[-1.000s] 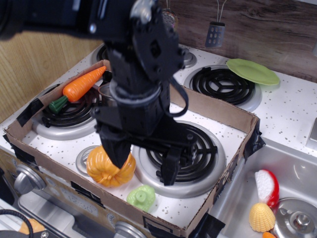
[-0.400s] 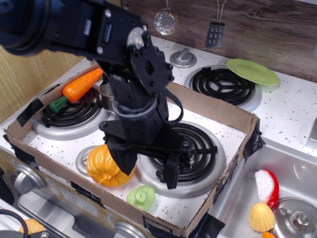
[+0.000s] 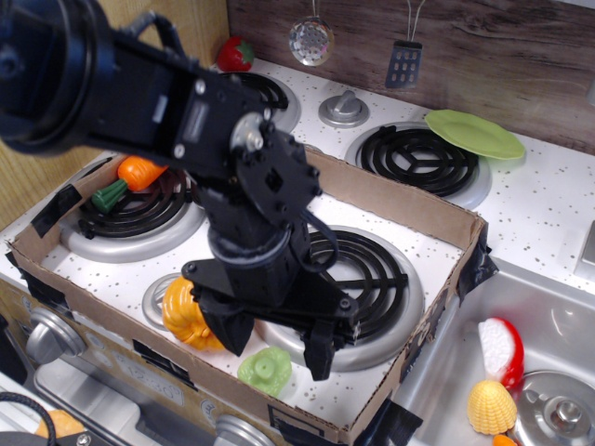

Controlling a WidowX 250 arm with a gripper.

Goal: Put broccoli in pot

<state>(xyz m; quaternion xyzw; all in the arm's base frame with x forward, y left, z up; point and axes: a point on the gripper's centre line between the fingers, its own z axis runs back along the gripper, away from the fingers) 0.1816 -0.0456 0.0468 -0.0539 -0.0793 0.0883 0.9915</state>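
The broccoli (image 3: 266,370), a small pale lime-green lumpy toy, lies on the white speckled stove top near the front wall of the cardboard box. My black gripper (image 3: 277,346) hangs just above it, open, with one finger to its left and one to its right; nothing is held. The orange pumpkin (image 3: 187,317) sits just left of the broccoli, partly behind the left finger. The steel pot is hidden behind my arm.
A cardboard box wall (image 3: 437,307) rings the front two burners. A carrot (image 3: 130,177) lies on the left burner (image 3: 130,218). A green plate (image 3: 474,134) rests at the edge of the back right burner. The sink (image 3: 521,372) at right holds toy food and a steel lid (image 3: 556,407).
My arm has swung down and toward the front. The gripper has dropped from over the pumpkin and burner to just above the broccoli. The pot, seen earlier behind the arm, is now covered.
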